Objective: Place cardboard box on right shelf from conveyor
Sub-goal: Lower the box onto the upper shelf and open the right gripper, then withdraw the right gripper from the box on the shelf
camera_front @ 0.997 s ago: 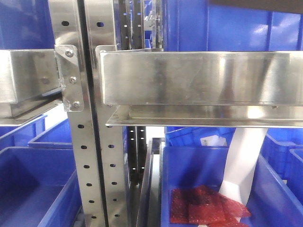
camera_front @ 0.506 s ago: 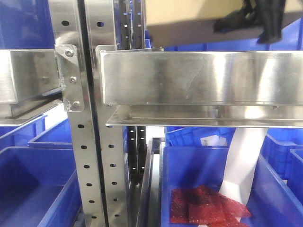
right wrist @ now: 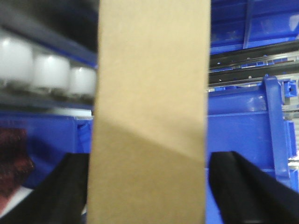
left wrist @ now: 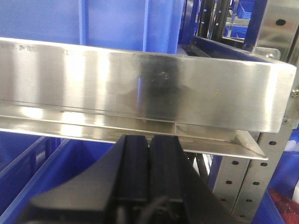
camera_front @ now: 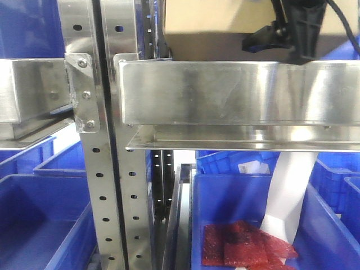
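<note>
cardboard box: matt tan card | right shelf: shiny brushed steel | bins: glossy blue plastic

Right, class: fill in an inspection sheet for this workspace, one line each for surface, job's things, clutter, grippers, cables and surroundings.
Surface: right shelf, steel, tall front lip.
Job's things: cardboard box just above the shelf lip; conveyor rollers partly in view.
Clutter: red bubble bags in blue bin.
Grippers: right gripper shut on the box; left gripper shut, empty.
Cables: black cable on the right arm.
Surroundings: perforated upright, more blue bins.
</note>
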You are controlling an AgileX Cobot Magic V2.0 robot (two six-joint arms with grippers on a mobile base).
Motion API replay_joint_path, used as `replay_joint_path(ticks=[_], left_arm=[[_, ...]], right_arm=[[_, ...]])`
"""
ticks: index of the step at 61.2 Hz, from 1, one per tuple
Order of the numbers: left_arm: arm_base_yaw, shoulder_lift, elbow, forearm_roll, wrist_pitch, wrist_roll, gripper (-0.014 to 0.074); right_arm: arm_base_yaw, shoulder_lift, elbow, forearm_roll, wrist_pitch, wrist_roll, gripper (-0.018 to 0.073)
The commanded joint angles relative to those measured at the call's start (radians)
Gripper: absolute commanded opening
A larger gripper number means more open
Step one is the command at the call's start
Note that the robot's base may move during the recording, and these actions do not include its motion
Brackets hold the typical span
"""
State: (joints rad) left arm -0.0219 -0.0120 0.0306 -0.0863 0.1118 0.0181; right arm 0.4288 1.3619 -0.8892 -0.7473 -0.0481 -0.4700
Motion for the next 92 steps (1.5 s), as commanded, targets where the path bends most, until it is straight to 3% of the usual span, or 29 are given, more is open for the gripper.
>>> replay_joint_path(ticks=[1, 20, 47, 55, 60, 68, 82, 92], left_arm=[[0.002, -0.007, -0.003, -0.005, -0.082, -0.003, -0.0119], [0.002, -0.007, -0.003, -0.005, -0.082, -0.003, -0.0119], [0.002, -0.007, -0.003, -0.005, -0.082, -0.003, -0.0119], [0.002, -0.007, -0.003, -0.005, -0.082, -0.003, -0.0119], [0.002, -0.007, -0.003, -0.005, -0.082, -0.003, -0.0119], [0.002, -0.007, -0.003, -0.005, -0.082, -0.003, -0.0119], [0.002, -0.007, -0.003, -0.005, -0.082, -0.003, -0.0119], [0.002, -0.007, -0.003, -0.005, -0.082, -0.003, -0.0119]], right_arm=[[-0.002, -0.030, -0.038, 0.015, -0.071, 0.015, 0.0630], [0.007, -0.074, -0.026, 0.015, -0.064, 0.015, 0.0630], [0.007, -0.351, 0.128, 0.043, -0.067, 0.016, 0.0619], [0.004, -0.445, 0.137, 0.250, -0.004, 0.051, 0.0485], [-0.011, -0.501, 0.137, 0.384, 0.068, 0.081, 0.0324], [-0.078, -0.575, 0.150, 0.455, 0.162, 0.163, 0.0043], [-0.238, -0.749, 0.308, 0.566, 0.169, 0.477, 0.0055], [-0.342, -0.894, 0.440, 0.644, 0.169, 0.558, 0.0055]])
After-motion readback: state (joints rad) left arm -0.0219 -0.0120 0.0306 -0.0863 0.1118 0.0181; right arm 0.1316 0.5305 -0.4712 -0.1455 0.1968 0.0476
